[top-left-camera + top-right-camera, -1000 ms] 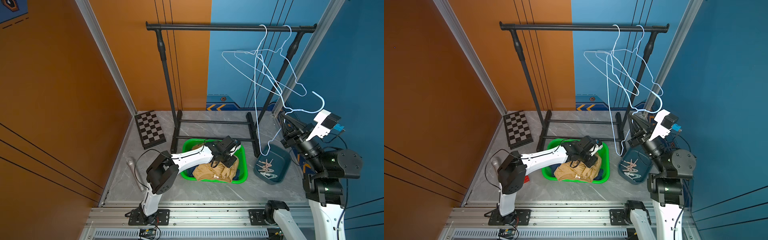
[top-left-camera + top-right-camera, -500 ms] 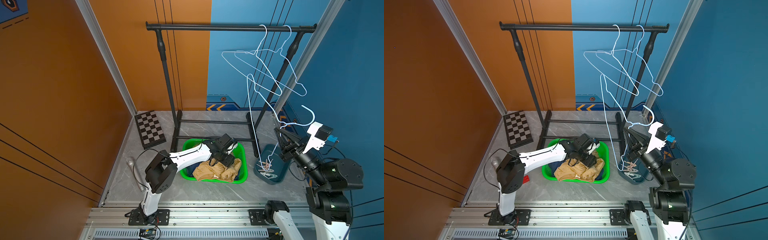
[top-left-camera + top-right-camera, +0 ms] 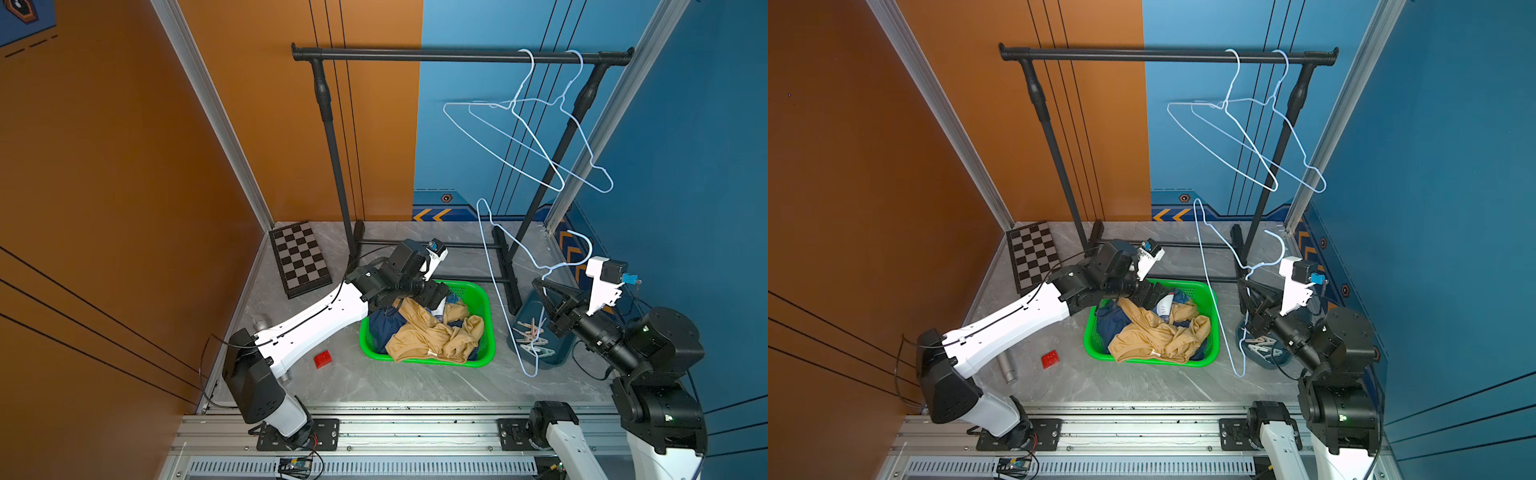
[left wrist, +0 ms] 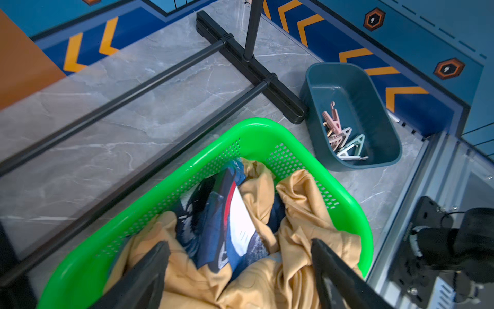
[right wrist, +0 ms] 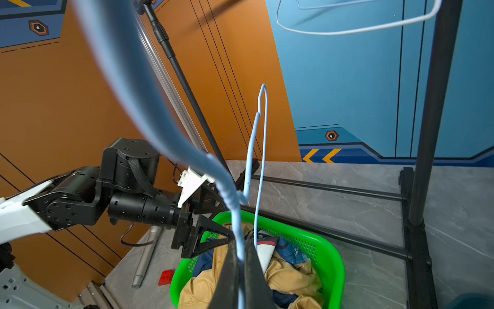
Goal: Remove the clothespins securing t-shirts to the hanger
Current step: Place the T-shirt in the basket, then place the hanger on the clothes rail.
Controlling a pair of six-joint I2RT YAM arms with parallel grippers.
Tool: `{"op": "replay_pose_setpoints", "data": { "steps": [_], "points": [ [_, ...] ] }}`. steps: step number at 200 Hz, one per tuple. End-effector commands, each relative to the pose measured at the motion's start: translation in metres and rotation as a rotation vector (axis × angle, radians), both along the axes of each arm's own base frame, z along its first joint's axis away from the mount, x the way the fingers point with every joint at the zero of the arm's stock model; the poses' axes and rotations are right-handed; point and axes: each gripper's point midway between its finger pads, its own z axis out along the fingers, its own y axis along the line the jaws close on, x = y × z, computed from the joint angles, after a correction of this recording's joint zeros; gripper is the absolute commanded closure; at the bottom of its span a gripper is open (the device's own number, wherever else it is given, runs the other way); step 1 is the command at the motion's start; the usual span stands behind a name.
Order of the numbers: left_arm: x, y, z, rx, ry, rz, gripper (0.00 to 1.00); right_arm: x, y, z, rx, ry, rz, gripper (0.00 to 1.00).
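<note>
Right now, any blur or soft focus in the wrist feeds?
Right wrist view: the pale blue wire hanger near the lens is a thick defocused smear, while the bright green perforated plastic basket behind it is sharp. Left wrist view: the pastel plastic clothespins in the dark teal plastic bin are crisp; the left tool is slightly soft at the frame edge.

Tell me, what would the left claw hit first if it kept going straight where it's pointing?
The left gripper, jaws open, points into the green basket. It would probably meet the yellow shirt first, or the navy printed shirt beside it; depth is unclear.
</note>
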Motion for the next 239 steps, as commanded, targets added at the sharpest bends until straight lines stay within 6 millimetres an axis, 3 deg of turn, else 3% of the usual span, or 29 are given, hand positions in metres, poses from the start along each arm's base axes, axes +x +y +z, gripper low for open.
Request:
{"op": "replay_pose_setpoints", "data": {
  "steps": [1, 27, 56, 100, 157, 239],
  "points": [
    [-0.01, 0.007, 0.025, 0.114, -0.207, -0.129, 0.15, -0.003, -0.002, -0.016, 0.005, 0.101, -0.018, 1.0],
    [-0.024, -0.005, 0.052, 0.261, -0.493, -0.324, 0.17, -0.003, -0.002, -0.03, 0.013, 0.157, -0.022, 1.0],
    [-0.035, -0.029, 0.067, 0.381, -0.785, -0.513, 0.23, -0.001, -0.001, -0.043, 0.013, 0.197, -0.015, 1.0],
    [-0.04, -0.067, 0.108, 0.282, -1.135, -0.559, 0.32, 0.004, 0.002, -0.059, -0.01, 0.256, 0.0, 1.0],
    [-0.047, -0.096, 0.116, 0.177, -1.153, -0.627, 0.4, 0.011, 0.015, -0.07, -0.048, 0.312, 0.052, 1.0],
    [-0.046, -0.101, 0.1, 0.152, -1.039, -0.648, 0.58, 0.012, 0.046, -0.069, -0.145, 0.285, 0.122, 1.0]
  ]
}}
